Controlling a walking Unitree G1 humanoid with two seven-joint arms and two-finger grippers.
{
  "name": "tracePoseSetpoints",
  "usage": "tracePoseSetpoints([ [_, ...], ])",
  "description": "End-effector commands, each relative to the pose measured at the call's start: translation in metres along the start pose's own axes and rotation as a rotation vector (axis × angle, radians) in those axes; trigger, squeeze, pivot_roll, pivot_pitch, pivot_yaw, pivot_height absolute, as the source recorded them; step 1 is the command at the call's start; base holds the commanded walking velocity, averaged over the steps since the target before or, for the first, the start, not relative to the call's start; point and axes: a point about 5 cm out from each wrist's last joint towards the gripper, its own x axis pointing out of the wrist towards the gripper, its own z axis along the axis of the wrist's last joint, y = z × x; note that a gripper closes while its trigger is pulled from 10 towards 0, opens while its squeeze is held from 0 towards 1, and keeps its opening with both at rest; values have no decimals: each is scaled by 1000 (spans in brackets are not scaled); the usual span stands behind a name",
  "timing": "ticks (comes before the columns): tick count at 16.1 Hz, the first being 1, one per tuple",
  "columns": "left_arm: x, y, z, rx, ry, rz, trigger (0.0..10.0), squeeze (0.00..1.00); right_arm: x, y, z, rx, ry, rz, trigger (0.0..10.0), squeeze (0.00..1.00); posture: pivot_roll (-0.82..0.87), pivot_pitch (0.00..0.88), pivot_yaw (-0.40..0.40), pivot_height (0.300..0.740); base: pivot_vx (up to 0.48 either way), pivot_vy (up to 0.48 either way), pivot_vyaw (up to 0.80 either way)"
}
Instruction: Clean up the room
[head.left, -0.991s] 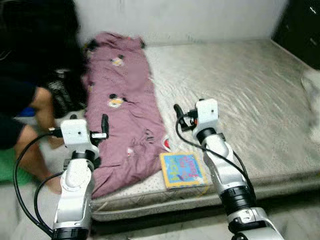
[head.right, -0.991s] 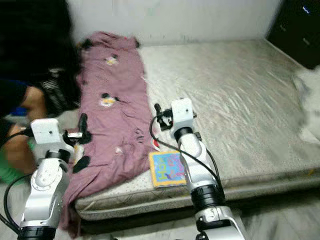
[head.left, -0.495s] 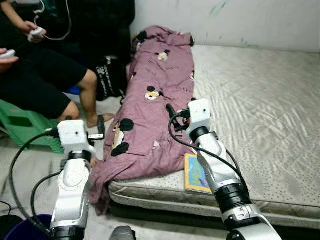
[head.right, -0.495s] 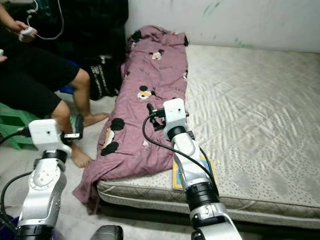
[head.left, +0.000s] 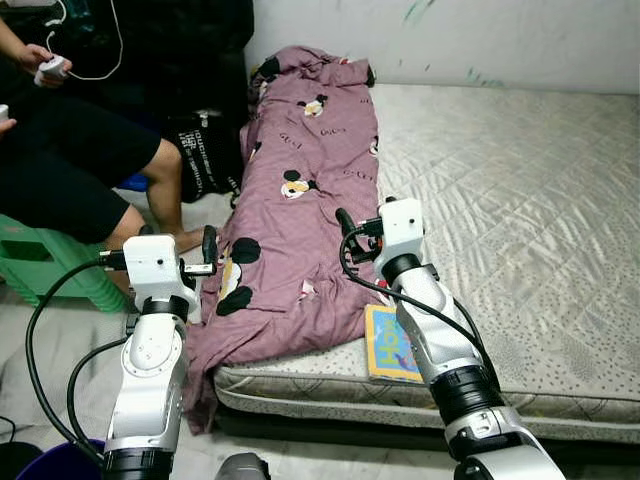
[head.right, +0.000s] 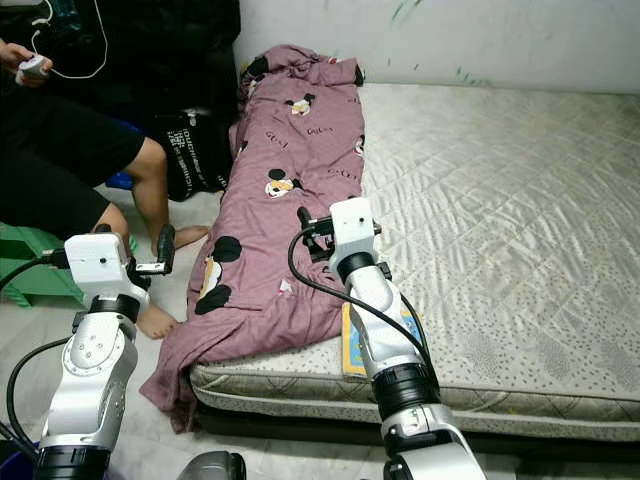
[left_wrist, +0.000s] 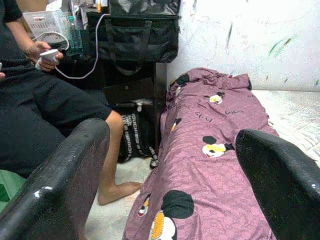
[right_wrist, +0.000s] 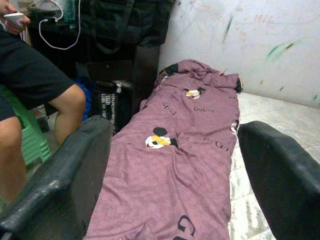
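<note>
Seated person (head.left: 70, 150) at far left on a green stool (head.left: 40, 265), black bag (head.left: 205, 155) beside. My left gripper (head.left: 208, 246) hangs over the floor, jaws apart, holding nothing. Purple blanket (head.left: 300, 220) runs along the mattress (head.left: 520, 200) edge, spilling off. Right gripper (head.left: 345, 225) over the blanket, jaws apart. Colourful book (head.left: 390, 345) lies by the near mattress edge.
</note>
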Motion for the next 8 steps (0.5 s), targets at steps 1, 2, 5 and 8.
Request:
tracePoseSetpoints([
  [1,1,1,0,4,0,4,10000,0,3,-1,5,-7,-16,-4,10000,0,67,0,-13,740,0,-311,0],
  [2,1,1,-1,3,0,5,10000,0,3,-2,5,-5,-16,-4,10000,0,67,0,-13,740,0,-356,0],
  [5,1,1,-1,-2,1,10,10000,0,4,-2,4,-6,-15,-3,10000,0,67,0,-15,740,0,-364,0],
  [8,2,1,-1,-1,0,11,10000,0,4,-2,4,-7,-14,-2,10000,0,65,0,-15,740,0,-363,0],
])
